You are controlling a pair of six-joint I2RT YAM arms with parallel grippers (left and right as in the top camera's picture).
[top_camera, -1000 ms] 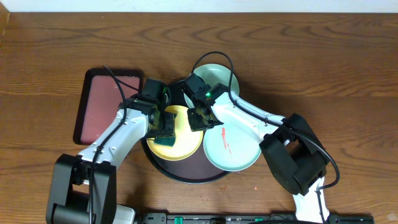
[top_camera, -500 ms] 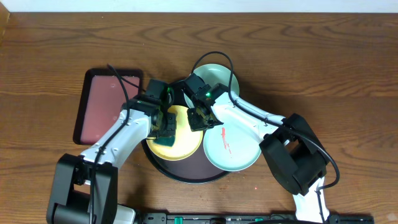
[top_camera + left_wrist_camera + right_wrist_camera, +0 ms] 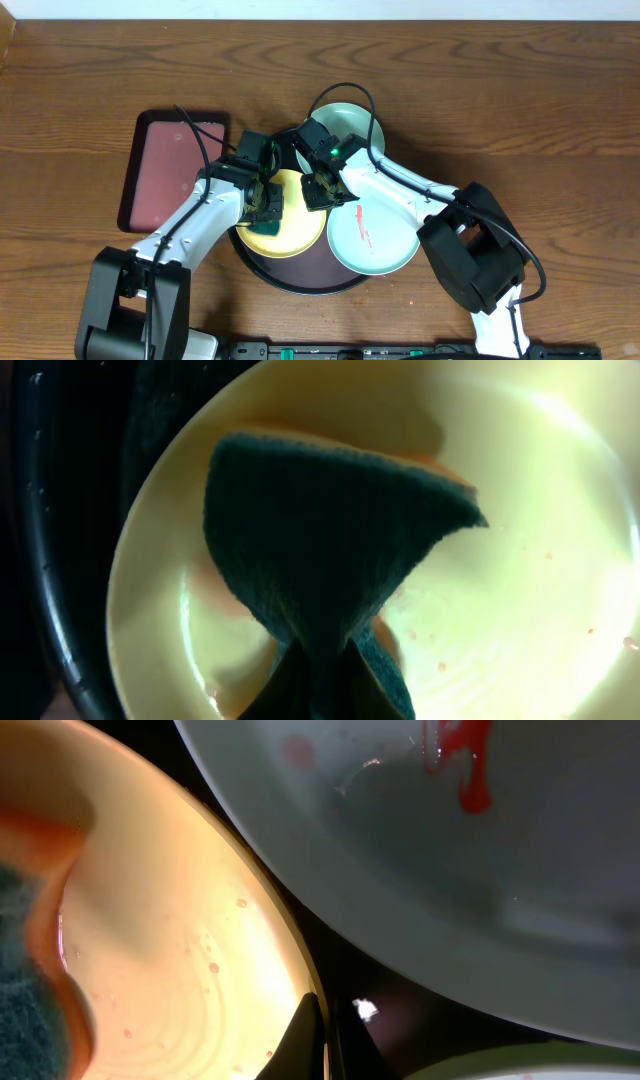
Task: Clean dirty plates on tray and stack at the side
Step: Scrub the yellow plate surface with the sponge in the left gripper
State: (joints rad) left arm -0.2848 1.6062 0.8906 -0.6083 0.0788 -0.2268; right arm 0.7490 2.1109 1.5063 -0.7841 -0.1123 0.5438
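A yellow plate (image 3: pixel 295 218) lies on the left of the black tray (image 3: pixel 300 278). On the plate rests a dark green and orange sponge (image 3: pixel 330 530), and my left gripper (image 3: pixel 318 672) is shut on it, squeezing its near end thin. My right gripper (image 3: pixel 322 1020) is shut on the yellow plate's (image 3: pixel 180 920) right rim. A mint-blue plate (image 3: pixel 378 238) with a red smear (image 3: pixel 470 770) sits on the tray's right side, overlapping the rim. Another mint-blue plate (image 3: pixel 348 125) lies at the tray's back, partly hidden by my right wrist. Small reddish specks dot the yellow plate (image 3: pixel 540 560).
A dark-red rectangular tray (image 3: pixel 165 170) lies on the wooden table (image 3: pixel 520 100), left of the black tray and just behind my left arm. Both arms cross over the black tray's back half, and cables loop above the back plate.
My left gripper has closed on the sponge, pinching it. Its wrist has shifted slightly to the right over the yellow plate. The right arm and the plates have not moved.
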